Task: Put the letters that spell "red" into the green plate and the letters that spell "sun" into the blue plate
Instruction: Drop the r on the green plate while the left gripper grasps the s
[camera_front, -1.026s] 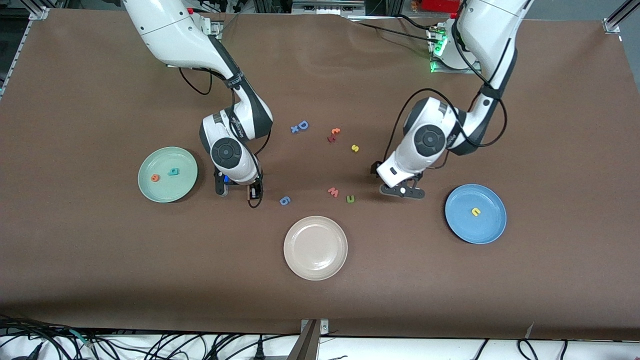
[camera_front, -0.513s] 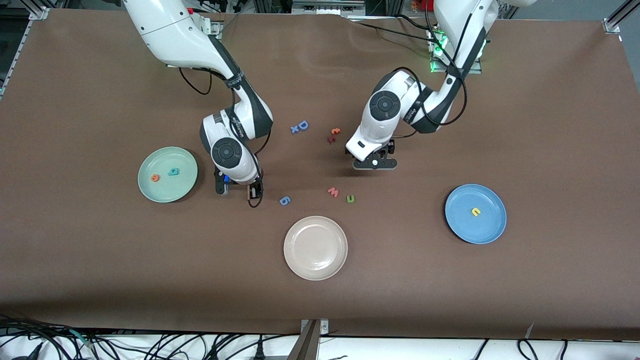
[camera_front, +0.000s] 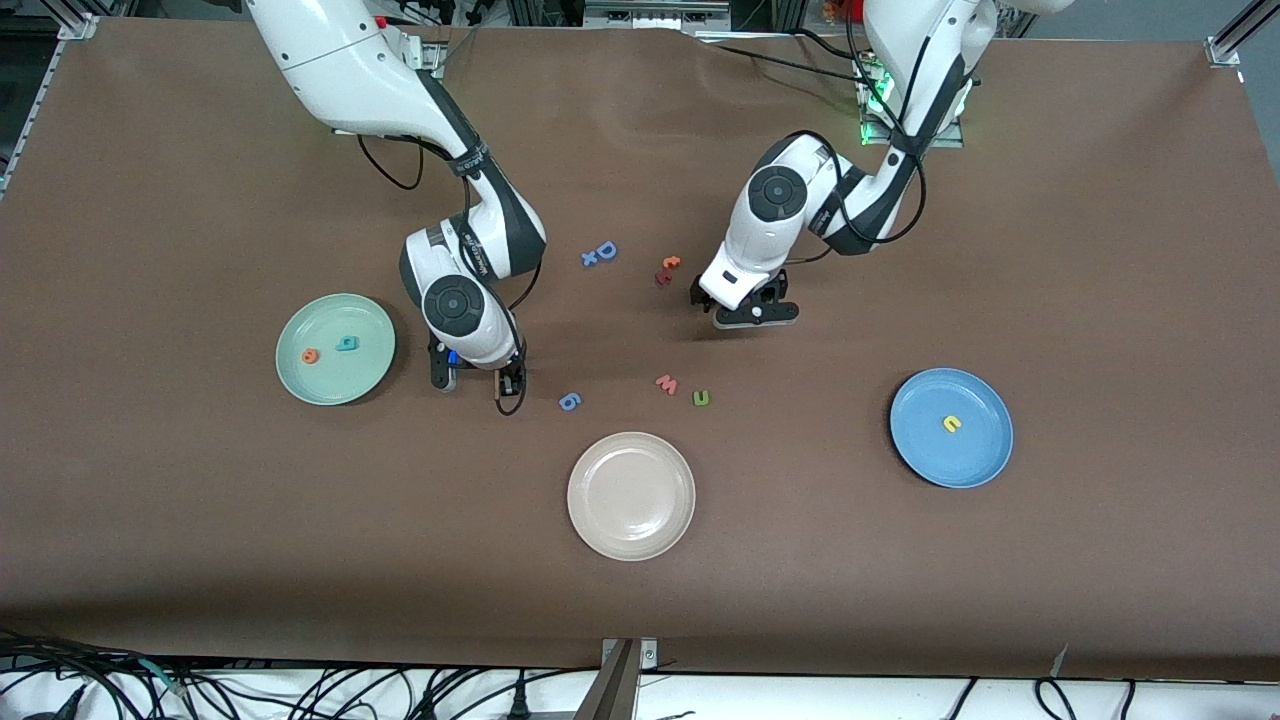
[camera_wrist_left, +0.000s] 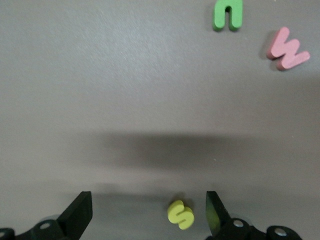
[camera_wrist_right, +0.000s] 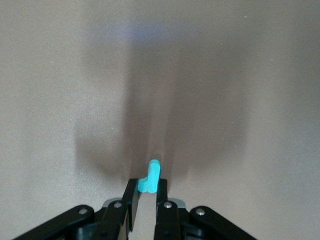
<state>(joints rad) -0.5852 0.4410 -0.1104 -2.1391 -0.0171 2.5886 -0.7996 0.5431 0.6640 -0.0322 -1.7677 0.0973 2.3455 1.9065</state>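
The green plate (camera_front: 335, 385) holds an orange "e" (camera_front: 310, 355) and a teal "d" (camera_front: 346, 344). Beside it, low at the table, my right gripper (camera_front: 445, 378) (camera_wrist_right: 147, 186) is shut on the small teal "r" (camera_wrist_right: 149, 179). The blue plate (camera_front: 975, 460) holds a yellow arch (camera_front: 952, 424). My left gripper (camera_front: 745, 315) (camera_wrist_left: 147, 212) hangs open just over the yellow "s" (camera_wrist_left: 180, 214), which lies between its fingers, close to one of them. In the front view that letter is hidden. The dark green arch (camera_front: 701, 398) (camera_wrist_left: 227, 14) lies on the table nearer the camera.
A beige-white plate (camera_front: 631, 540) sits nearest the camera. A pink "w" (camera_front: 666, 384) (camera_wrist_left: 287, 48) lies beside the green arch, and a blue "g" (camera_front: 569, 401) near my right gripper. A blue "D" (camera_front: 603, 252) and two small orange-red letters (camera_front: 666, 270) lie farther back.
My left arm swung from beside the blue plate to over the yellow "s" and dropped lower. My right gripper closed on the teal "r" without moving away.
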